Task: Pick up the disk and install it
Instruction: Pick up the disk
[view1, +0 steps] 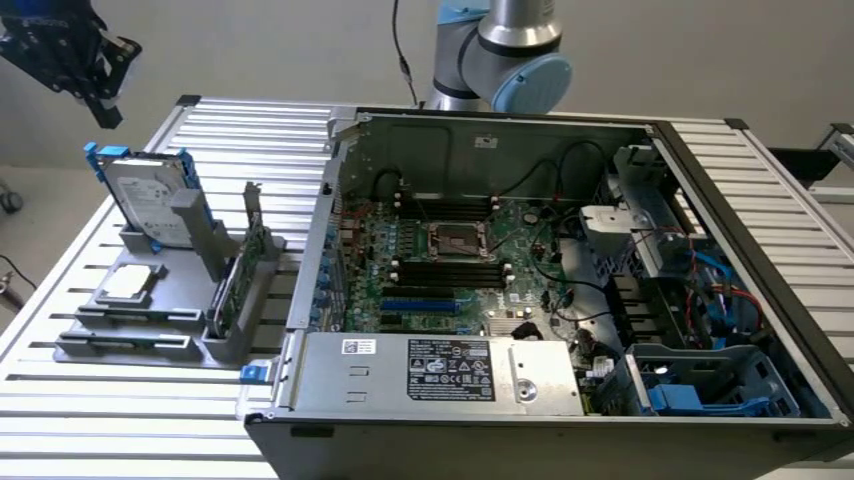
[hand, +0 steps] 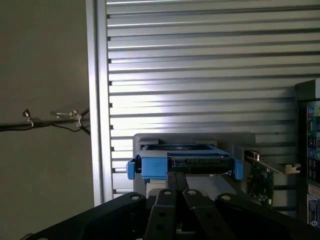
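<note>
- Your gripper (hand: 177, 181) hung above the disk (view1: 140, 190), fingers (hand: 191, 196) closed on nothing.
- That disk looked stiff, heavyish and fragile; its blue rails (hand: 152, 167) seemed the safest hold.

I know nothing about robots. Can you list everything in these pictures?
disk: one, silver-grey with blue rails, upright in the holder
chip: one, silver, flat on the holder
circuit card: one, green, upright in the holder
holder: one, grey, on the table at the exterior view's left
computer case: one, dark, open, beside the holder
table: one, silver slats, under everything
arm: one, grey and light blue, behind the case
claw: one, black, shut and empty, high over the disk
</note>
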